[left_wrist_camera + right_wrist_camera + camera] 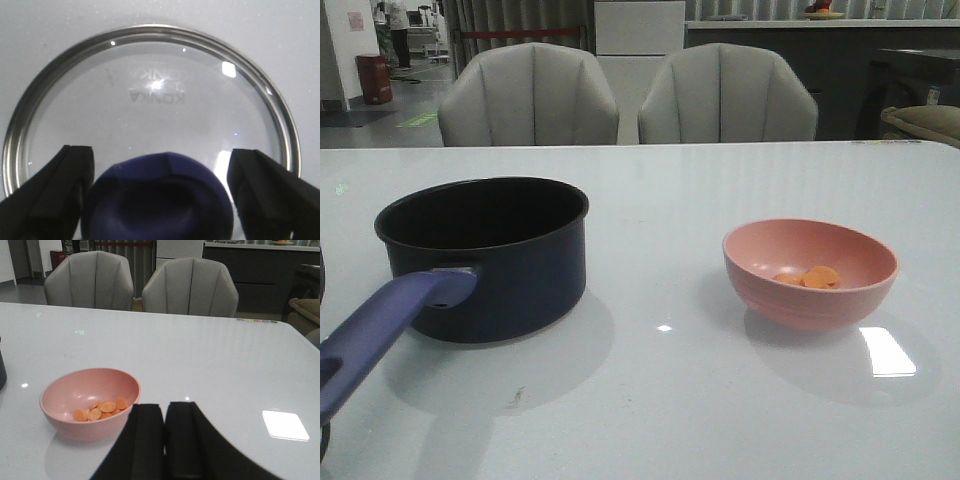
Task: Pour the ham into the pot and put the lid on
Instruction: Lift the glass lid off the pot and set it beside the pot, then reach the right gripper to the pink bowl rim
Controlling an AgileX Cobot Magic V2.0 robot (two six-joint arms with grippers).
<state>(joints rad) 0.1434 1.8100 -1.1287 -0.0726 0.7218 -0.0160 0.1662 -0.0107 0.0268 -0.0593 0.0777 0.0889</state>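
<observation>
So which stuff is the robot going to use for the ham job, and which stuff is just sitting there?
For the job:
ham
pink bowl holding it
pot
lid
left gripper, open around the lid's blue knob
right gripper, shut

Just there:
two grey chairs
table

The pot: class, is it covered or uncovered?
Uncovered: the pot shows its open black inside, and the lid lies flat on the table.

The left gripper (159, 192) hangs with its black fingers (47, 192) spread wide, one on each side of a blue knob (157, 197) and touching neither side. The right gripper (165, 440) sits well above the table, fingers (142, 440) pressed together, holding nothing.
</observation>
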